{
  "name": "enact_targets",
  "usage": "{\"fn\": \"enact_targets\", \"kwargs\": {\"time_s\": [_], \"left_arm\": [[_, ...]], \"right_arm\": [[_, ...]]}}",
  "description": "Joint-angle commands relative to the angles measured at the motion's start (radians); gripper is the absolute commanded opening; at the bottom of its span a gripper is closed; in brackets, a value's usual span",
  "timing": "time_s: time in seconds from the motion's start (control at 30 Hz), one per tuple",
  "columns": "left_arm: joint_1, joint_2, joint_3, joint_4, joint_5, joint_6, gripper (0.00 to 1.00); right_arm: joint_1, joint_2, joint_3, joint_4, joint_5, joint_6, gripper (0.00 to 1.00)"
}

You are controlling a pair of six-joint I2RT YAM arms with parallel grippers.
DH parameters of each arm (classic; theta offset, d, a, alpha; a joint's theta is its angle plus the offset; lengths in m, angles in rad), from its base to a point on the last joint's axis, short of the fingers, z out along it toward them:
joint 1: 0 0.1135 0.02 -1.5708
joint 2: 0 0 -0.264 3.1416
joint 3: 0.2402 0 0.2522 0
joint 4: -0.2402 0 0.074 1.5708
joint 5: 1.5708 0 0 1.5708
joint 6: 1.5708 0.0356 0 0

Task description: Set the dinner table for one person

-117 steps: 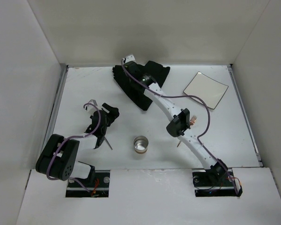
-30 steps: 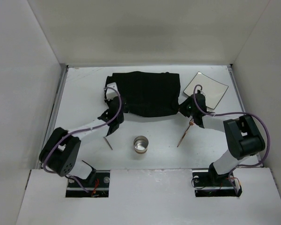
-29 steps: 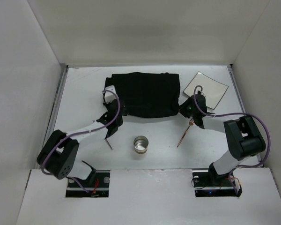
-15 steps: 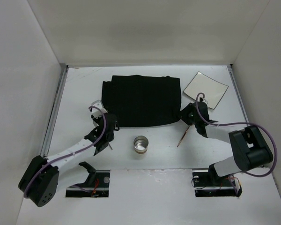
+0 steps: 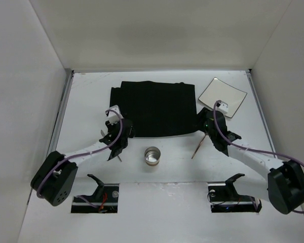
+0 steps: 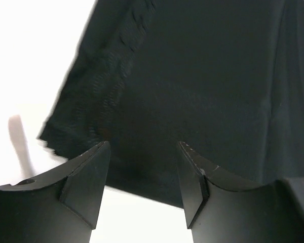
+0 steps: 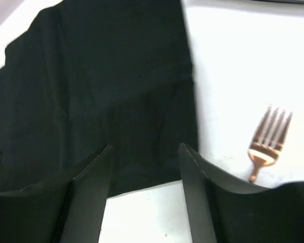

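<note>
On the white dinner table (image 5: pixel 81 101) a black cloth mat (image 5: pixel 154 107) lies spread flat at the middle back. My left gripper (image 5: pixel 120 130) hangs open over the mat's near left corner, and in the left wrist view the open left gripper (image 6: pixel 143 147) has only the mat (image 6: pixel 192 76) and bare table behind its jaws. My right gripper (image 5: pixel 200 127) stands open at the mat's near right corner. In the right wrist view, nothing sits between the fingers of the right gripper (image 7: pixel 146 149), and the mat's (image 7: pixel 91 86) edge runs below them.
A glossy white square plate (image 5: pixel 223 96) sits at the back right. Close to my right gripper lies a copper fork (image 5: pixel 198 146) (image 7: pixel 270 142). A small metal cup (image 5: pixel 152 156) stands near the front middle. A silver utensil (image 5: pixel 119 158) pokes out beside the left gripper.
The right gripper was shut on the mat and has opened, letting it go. The mat now lies flat, slightly nearer. The right arm has moved to the right over the table.
</note>
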Motion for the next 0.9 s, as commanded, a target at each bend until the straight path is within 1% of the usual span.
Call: {"fn": "enact_targets", "kwargs": {"time_s": [0.0,0.03,0.13,0.2,0.27,0.4,0.6,0.67,0.77,0.87], "left_arm": [[0.028,0.050,0.038,0.109,0.065,0.001,0.52],[0.037,0.067,0.029,0.135,0.077,-0.005,0.52],[0.077,0.093,0.000,0.166,0.111,-0.037,0.52],[0.107,0.099,-0.025,0.169,0.134,-0.055,0.51],[0.129,0.107,-0.043,0.160,0.145,-0.074,0.51],[0.170,0.119,-0.086,0.168,0.197,-0.114,0.51],[0.180,0.148,-0.100,0.176,0.240,-0.138,0.51],[0.167,0.138,-0.109,0.198,0.228,-0.131,0.51],[0.156,0.075,-0.097,0.206,0.218,-0.105,0.51],[0.131,0.000,-0.076,0.214,0.208,-0.059,0.51]], "right_arm": [[0.051,0.071,0.070,-0.037,0.062,-0.058,0.54],[0.057,0.092,0.071,-0.031,0.046,-0.053,0.50],[0.077,0.153,0.056,0.013,0.012,0.005,0.33],[0.077,0.196,0.036,0.038,-0.008,0.025,0.27],[0.066,0.217,0.009,0.049,-0.028,0.057,0.26],[0.042,0.233,-0.027,0.066,-0.055,0.088,0.26],[0.005,0.210,-0.027,0.052,-0.095,0.102,0.30],[-0.017,0.167,-0.010,0.049,-0.132,0.091,0.35],[-0.049,0.083,0.037,0.046,-0.137,0.057,0.46],[-0.136,0.069,0.093,0.053,-0.138,0.039,0.49]]}}
